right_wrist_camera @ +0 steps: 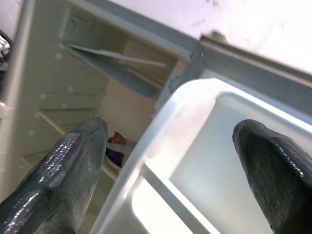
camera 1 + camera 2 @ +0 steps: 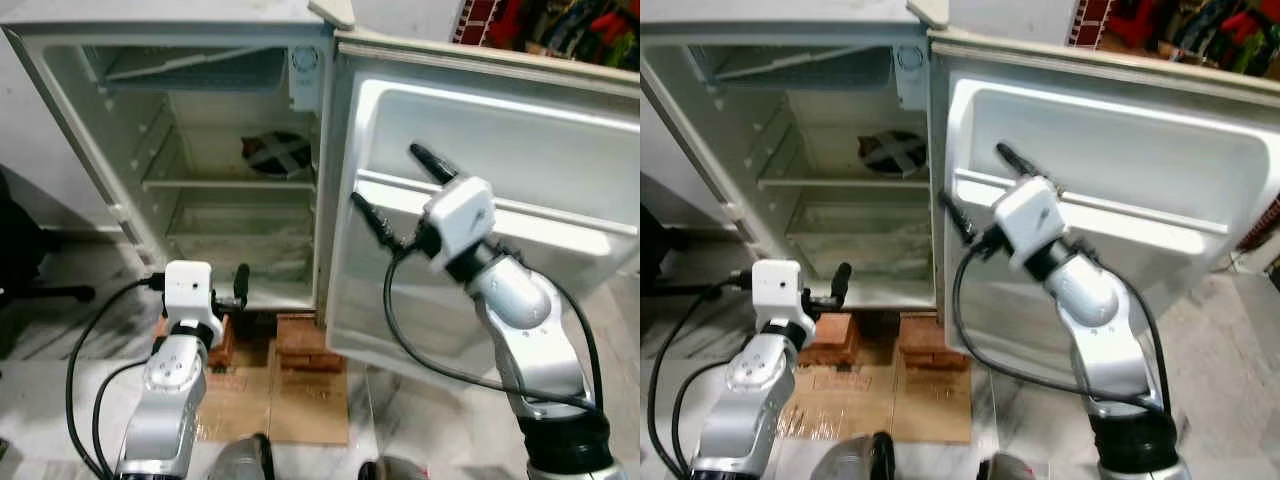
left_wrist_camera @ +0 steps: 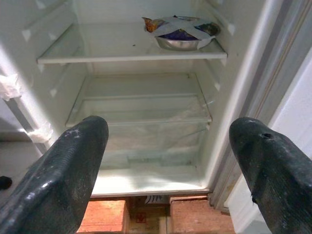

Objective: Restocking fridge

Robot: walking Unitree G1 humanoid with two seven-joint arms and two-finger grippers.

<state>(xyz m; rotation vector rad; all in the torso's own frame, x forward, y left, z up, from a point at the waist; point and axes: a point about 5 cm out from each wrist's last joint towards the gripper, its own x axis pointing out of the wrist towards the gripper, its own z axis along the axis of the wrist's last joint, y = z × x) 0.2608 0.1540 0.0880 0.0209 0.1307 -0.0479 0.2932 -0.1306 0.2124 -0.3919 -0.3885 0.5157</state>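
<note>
While the fridge [image 2: 200, 150] stands with its door [image 2: 480, 220] swung wide to the robot's right, the left eye view shows a foil-covered bowl [image 2: 277, 153] crossed with white tape sitting on the middle shelf [image 2: 225, 184], toward the back right. The left pincer [image 2: 225, 290] hangs low before the bottom of the cabinet, above red bricks [image 2: 300, 340] and flattened cardboard [image 2: 270, 400] on the floor. The right pincer [image 2: 392, 192] is raised against the inner door, fingers spread, one tip above the door rail [image 2: 560, 215] and one below.

Across in the right eye view, the same layout appears: the right pincer [image 2: 980, 185] is at the door's hinge-side edge, and the left one [image 2: 835, 285] is near the cabinet's lower lip.

From the left wrist view, the left pincer's two black fingers [image 3: 63, 180] are spread wide and hold nothing; between them lie the lower glass shelf [image 3: 141, 117] and the bottom compartment, with the bowl [image 3: 180, 34] on the shelf above.

Seen from the right wrist view, the right fingers [image 1: 58, 180] are likewise wide apart, framing the white moulded door liner [image 1: 204, 161]; the bowl [image 1: 116, 146] is glimpsed inside the cabinet beyond.
</note>
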